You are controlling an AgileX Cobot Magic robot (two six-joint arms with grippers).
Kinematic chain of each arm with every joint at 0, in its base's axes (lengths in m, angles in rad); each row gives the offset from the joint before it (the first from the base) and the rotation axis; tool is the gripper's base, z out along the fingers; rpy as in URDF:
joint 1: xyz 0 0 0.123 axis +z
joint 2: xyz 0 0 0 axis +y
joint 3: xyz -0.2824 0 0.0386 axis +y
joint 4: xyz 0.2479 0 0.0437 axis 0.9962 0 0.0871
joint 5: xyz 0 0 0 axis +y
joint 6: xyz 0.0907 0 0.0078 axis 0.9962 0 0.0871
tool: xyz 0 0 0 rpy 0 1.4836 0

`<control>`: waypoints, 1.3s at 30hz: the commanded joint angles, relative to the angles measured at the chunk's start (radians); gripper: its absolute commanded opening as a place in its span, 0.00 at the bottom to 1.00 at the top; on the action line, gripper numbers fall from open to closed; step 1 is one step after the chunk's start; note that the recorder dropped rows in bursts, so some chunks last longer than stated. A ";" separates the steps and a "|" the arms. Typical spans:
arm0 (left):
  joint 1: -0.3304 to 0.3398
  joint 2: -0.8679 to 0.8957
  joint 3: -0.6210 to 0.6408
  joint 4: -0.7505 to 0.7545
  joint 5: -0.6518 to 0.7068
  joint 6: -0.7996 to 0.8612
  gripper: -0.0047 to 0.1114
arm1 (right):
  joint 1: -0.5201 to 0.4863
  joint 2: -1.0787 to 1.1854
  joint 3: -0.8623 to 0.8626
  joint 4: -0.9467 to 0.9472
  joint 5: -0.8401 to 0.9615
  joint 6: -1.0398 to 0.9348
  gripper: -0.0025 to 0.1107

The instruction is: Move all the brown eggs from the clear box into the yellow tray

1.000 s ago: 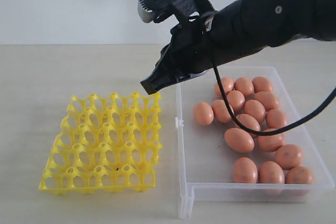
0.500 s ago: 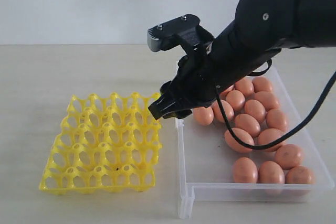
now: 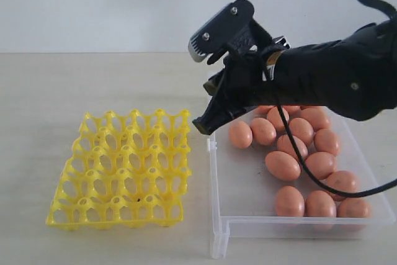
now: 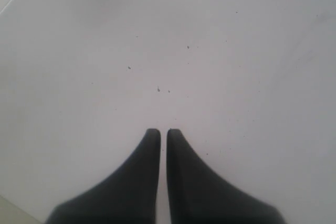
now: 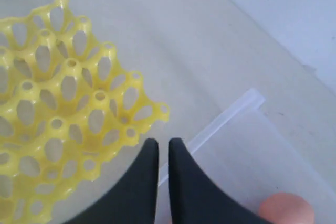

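1. Exterior view
   - The yellow tray (image 3: 121, 166) sits on the desk (image 3: 62, 91) at lower left of the frame. All its cups are unfilled.
   - The clear box (image 3: 214, 197) lies just beside the tray, at lower right, with a narrow strip of desk between them.
   - The brown eggs (image 3: 282, 165) lie loose inside the box, clustered toward its right half. Over a dozen show; the arm hides some at the far end.
   - The right end effector (image 3: 205, 125) reaches in from the right, tilted downward. Its tip hangs above the box's left wall near the far corner, between the tray and the nearest egg. The fingers are pressed together with nothing in them.

2. Left wrist view
   - The left end effector (image 4: 163, 132) has its fingers pressed together, a thin slit between them, gripping nothing. Ahead of it is a plain pale surface with a few dark specks.

3. Right wrist view
   - The right end effector (image 5: 163, 142) is pressed together and carries nothing.
   - The tray's corner (image 5: 58, 124) lies to one side of the fingertips, the box's rim (image 5: 226, 119) to the other.
   - One brown egg (image 5: 286, 208) shows inside the box, cut by the frame edge.
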 commanded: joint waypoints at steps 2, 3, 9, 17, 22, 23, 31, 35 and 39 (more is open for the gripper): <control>0.002 -0.003 0.004 -0.003 0.006 0.007 0.08 | 0.000 -0.104 0.015 -0.008 -0.091 -0.023 0.02; 0.002 -0.003 0.004 -0.003 0.006 0.007 0.08 | 0.000 -0.113 0.015 -0.008 -0.093 -0.023 0.02; 0.002 -0.003 0.004 -0.003 0.006 0.007 0.08 | 0.000 -0.130 0.015 -0.008 -0.007 -0.027 0.02; 0.002 -0.003 0.004 -0.003 0.004 0.007 0.08 | 0.000 -0.132 0.015 -0.008 0.062 -0.055 0.02; 0.002 -0.003 0.004 -0.003 0.004 0.007 0.08 | 0.000 -0.132 0.015 -0.008 0.060 -0.059 0.02; 0.002 -0.003 0.004 -0.003 0.004 0.007 0.08 | 0.000 -0.132 0.015 -0.008 0.060 -0.059 0.02; 0.002 -0.003 0.004 -0.003 0.004 0.007 0.08 | 0.000 -0.132 0.015 -0.008 0.055 -0.059 0.02; 0.002 -0.003 0.004 -0.003 -0.001 0.007 0.08 | 0.000 -0.132 0.015 -0.008 0.055 -0.059 0.02; 0.002 -0.003 0.004 -0.003 0.000 0.007 0.08 | 0.000 -0.132 0.015 -0.008 0.055 -0.057 0.02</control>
